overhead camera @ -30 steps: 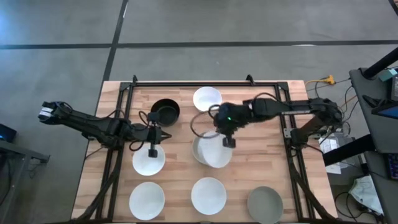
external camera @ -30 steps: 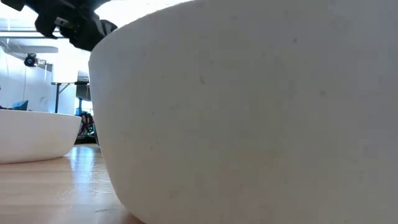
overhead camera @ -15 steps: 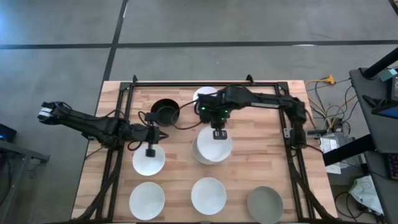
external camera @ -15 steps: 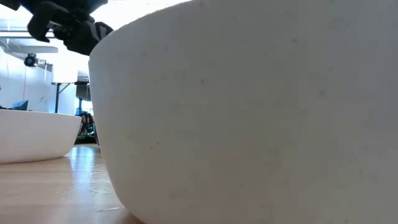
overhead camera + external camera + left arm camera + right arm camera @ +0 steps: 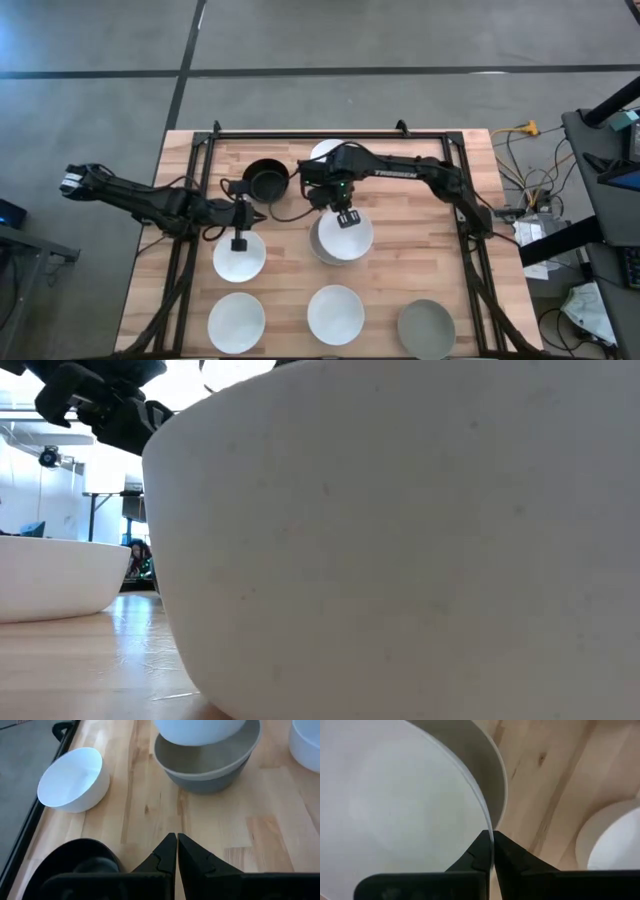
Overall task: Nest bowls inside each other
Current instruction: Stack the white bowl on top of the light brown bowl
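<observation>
The held white bowl [image 5: 345, 237] hangs tilted just above the grey bowl [image 5: 210, 767] at mid-table, and the right gripper [image 5: 348, 219] pinches its thin rim, fingers pressed together on it. Over the last second the right arm has swung from the stack's right side round to its far side, and the bowl has come down toward the grey one: in my judgement this nest is not yet seated and awaits further lowering. The left gripper [image 5: 240, 243] hangs closed and empty over the white bowl [image 5: 238, 257] left of the stack. The black bowl [image 5: 265, 179] and another white bowl [image 5: 325, 152] lie beyond the stack, close under the right arm; three more bowls line the near edge. Bare wood lies right of the stack, the clearest way to withdraw.
</observation>
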Controlling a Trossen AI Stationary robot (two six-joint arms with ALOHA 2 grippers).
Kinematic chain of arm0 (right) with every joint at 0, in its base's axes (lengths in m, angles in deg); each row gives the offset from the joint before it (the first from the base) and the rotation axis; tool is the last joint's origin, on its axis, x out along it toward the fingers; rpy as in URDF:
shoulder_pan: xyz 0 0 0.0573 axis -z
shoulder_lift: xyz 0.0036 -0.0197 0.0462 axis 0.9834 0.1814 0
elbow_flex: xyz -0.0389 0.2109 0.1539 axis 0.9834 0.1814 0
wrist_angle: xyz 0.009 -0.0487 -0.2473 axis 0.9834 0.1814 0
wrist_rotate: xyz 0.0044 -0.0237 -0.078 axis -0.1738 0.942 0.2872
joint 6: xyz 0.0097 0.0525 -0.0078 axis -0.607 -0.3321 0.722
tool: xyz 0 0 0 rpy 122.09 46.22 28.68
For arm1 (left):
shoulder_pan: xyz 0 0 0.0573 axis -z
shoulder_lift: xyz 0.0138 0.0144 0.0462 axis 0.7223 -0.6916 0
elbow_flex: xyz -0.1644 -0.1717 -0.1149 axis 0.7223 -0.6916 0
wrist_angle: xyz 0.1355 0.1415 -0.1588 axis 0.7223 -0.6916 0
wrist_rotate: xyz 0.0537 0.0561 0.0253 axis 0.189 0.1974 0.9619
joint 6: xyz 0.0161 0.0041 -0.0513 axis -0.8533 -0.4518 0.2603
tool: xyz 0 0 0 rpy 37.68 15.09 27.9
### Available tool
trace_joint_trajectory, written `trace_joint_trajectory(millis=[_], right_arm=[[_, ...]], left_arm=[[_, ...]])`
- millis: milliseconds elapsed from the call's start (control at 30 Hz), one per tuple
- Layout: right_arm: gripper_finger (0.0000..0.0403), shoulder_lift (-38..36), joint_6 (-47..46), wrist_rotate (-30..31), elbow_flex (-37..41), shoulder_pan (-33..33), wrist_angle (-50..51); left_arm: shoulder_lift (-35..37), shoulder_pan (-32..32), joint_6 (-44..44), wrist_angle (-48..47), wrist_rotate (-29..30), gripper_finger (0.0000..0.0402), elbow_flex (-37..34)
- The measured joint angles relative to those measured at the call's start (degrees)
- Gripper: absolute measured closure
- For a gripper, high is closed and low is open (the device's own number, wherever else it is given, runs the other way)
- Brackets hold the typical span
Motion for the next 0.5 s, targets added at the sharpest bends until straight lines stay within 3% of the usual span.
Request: trace_joint_trajectory(millis=[500], right_arm=[[0.0392, 3.94, 4.55, 0.02, 0.11, 0.5, -2.67]], left_arm=[[-0.4, -0.02, -0.09, -0.4, 0.1, 0.0401, -0.04]])
